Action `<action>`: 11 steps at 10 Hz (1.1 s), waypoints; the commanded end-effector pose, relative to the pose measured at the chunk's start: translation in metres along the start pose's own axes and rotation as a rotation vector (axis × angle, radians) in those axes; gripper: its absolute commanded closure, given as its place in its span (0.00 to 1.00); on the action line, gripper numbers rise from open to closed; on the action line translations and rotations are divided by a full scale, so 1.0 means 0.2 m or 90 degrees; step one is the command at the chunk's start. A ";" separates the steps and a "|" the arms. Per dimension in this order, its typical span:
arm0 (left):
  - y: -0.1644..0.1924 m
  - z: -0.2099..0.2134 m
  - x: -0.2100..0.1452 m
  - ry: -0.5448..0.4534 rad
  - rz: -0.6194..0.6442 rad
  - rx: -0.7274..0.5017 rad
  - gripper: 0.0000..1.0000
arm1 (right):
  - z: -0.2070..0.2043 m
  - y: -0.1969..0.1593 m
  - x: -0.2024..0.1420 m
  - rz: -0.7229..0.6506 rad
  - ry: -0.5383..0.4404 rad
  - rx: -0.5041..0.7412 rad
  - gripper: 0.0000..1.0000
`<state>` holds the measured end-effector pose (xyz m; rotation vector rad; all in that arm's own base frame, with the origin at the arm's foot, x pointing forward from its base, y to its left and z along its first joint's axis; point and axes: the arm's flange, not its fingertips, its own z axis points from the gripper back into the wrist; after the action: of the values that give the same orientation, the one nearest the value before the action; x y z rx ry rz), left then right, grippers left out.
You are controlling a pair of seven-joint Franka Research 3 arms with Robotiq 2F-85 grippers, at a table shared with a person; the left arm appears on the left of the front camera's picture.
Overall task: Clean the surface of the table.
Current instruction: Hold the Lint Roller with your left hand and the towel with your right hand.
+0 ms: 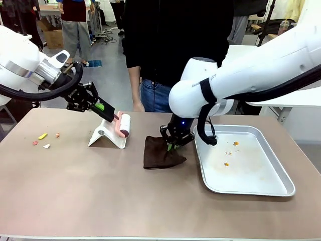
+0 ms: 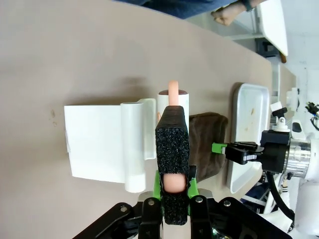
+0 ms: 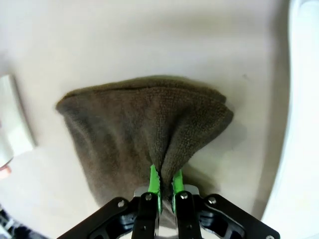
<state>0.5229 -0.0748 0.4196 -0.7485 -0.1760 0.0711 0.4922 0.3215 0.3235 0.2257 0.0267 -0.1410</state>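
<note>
The taupe table [image 1: 100, 196] carries small coloured scraps [image 1: 43, 136] near its left end. My left gripper [image 1: 111, 115] is shut on the pink handle [image 2: 173, 183] of a lint roller, and the white roll [image 1: 124, 125] rests against a white folded stand [image 1: 106, 135]. My right gripper [image 1: 173, 144] is shut on a pinched-up fold of a dark brown cloth [image 1: 159, 154] lying at the table's middle. In the right wrist view the cloth [image 3: 144, 124] spreads out from the green pads [image 3: 155, 181].
A shiny metal tray [image 1: 273, 173] with a few orange crumbs [image 1: 226, 163] lies right of the cloth, close to my right gripper. A person in black stands at the far edge behind the cloth. The stand [image 2: 97, 144] sits between the scraps and the cloth.
</note>
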 end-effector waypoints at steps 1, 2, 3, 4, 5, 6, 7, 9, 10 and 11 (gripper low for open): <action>-0.05 0.12 -0.07 -0.039 -0.039 -0.060 1.00 | 0.20 -0.18 -0.08 0.025 0.004 0.149 1.00; -0.07 0.20 -0.11 -0.055 -0.053 -0.081 1.00 | 0.28 -0.26 -0.10 0.025 -0.002 0.219 1.00; -0.08 0.28 -0.17 -0.056 -0.059 -0.103 1.00 | 0.35 -0.34 -0.11 0.033 -0.012 0.297 1.00; -0.09 0.36 -0.26 -0.030 -0.069 -0.144 1.00 | 0.43 -0.46 -0.14 0.058 -0.039 0.381 1.00; -0.07 0.48 -0.35 -0.052 -0.075 -0.173 0.85 | 0.50 -0.61 -0.19 0.096 -0.059 0.472 1.00; -0.01 0.58 -0.41 -0.074 -0.078 -0.190 0.85 | 0.55 -0.73 -0.24 0.129 -0.067 0.529 1.00; 0.08 0.70 -0.45 -0.047 -0.079 -0.229 0.85 | 0.58 -0.86 -0.30 0.145 -0.075 0.574 1.00; 0.30 0.92 -0.50 -0.021 -0.094 -0.295 0.85 | 0.65 -1.13 -0.41 0.180 -0.087 0.656 1.00; 0.41 1.00 -0.50 -0.012 -0.094 -0.323 0.85 | 0.68 -1.29 -0.44 0.186 -0.079 0.696 1.00; 0.51 1.06 -0.50 0.013 -0.123 -0.313 0.85 | 0.72 -1.42 -0.45 0.199 -0.070 0.747 1.00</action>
<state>0.3673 0.1136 0.4913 -1.2216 -0.2796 -0.0942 0.3641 0.0536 0.4006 1.3233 -0.2231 0.1228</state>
